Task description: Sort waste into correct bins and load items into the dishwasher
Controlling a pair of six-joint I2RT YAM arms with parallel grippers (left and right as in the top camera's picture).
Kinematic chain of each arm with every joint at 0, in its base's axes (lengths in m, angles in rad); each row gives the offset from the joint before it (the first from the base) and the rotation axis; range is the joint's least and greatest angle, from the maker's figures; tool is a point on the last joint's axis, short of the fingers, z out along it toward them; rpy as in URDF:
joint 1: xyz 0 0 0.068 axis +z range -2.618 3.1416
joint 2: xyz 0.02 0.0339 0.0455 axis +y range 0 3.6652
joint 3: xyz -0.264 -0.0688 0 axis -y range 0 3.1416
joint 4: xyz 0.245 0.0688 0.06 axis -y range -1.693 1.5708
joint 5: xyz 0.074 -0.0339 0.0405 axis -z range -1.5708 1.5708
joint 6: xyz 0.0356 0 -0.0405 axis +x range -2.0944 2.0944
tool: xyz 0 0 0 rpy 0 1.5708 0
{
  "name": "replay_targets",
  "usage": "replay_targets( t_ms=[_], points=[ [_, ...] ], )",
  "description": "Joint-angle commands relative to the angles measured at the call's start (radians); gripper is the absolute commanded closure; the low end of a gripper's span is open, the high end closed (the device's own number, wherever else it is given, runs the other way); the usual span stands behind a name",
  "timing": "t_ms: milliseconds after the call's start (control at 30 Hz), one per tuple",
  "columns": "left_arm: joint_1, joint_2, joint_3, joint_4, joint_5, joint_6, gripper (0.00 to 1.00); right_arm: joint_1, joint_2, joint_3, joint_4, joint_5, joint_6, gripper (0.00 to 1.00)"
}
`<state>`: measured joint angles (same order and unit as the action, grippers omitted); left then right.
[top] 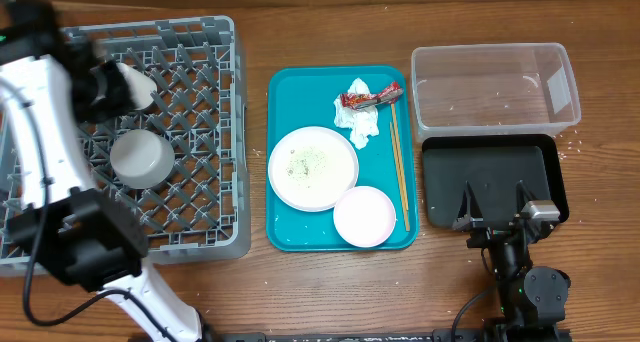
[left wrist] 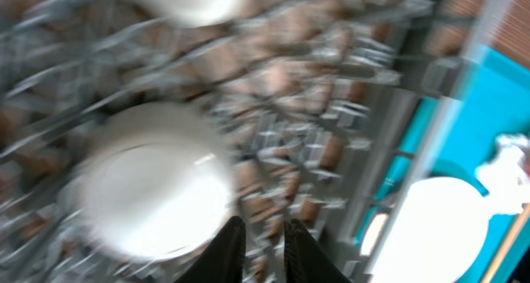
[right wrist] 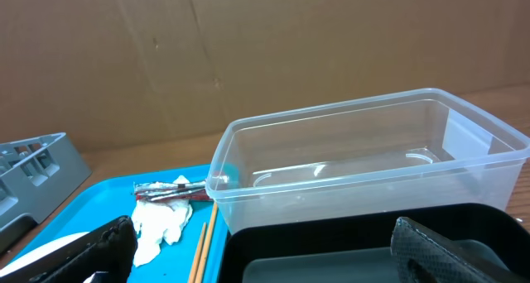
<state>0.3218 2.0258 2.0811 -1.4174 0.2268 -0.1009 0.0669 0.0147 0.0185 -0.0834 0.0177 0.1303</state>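
Behind wooden table [top: 300, 287], cardboard wall [right wrist: 166, 51].

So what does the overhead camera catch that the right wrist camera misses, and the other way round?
Only overhead: the white bowl sitting in the grey dish rack, and the small pale bowl on the teal tray. Only the right wrist: the brown cardboard wall behind the table. Both: the clear plastic tub, black tray, crumpled white napkin, red wrapper and wooden chopsticks, plus the rack and teal tray, though the wrist sees just a corner of each.
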Motion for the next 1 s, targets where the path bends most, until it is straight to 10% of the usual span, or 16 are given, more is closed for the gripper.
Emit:
replay_targets(
  t_ms=[0,100,233,600,967],
  points=[
    [-0.116,0.008,-0.004,0.023,0.029,0.02,0.81,0.004,-0.012,-0.011,0.003,0.006,-0.004,0.0],
    [-0.234,0.009,-0.004,0.06,0.029,0.019,0.76,0.004,-0.012,-0.011,0.003,0.006,-0.004,0.0],
    [-0.392,0.011,-0.005,0.14,0.029,0.019,0.31,0.004,-0.012,-0.011,0.003,0.006,-0.004,0.0],
    [-0.719,0.145,-0.006,0.501,-0.133,-0.103,0.43,0.004,-0.012,-0.011,0.003,0.006,-0.004,0.0],
    [-0.688,0.157,0.019,0.539,-0.245,-0.117,0.54,0.004,-0.012,-0.011,0.003,0.006,-0.004,0.0]
  ],
)
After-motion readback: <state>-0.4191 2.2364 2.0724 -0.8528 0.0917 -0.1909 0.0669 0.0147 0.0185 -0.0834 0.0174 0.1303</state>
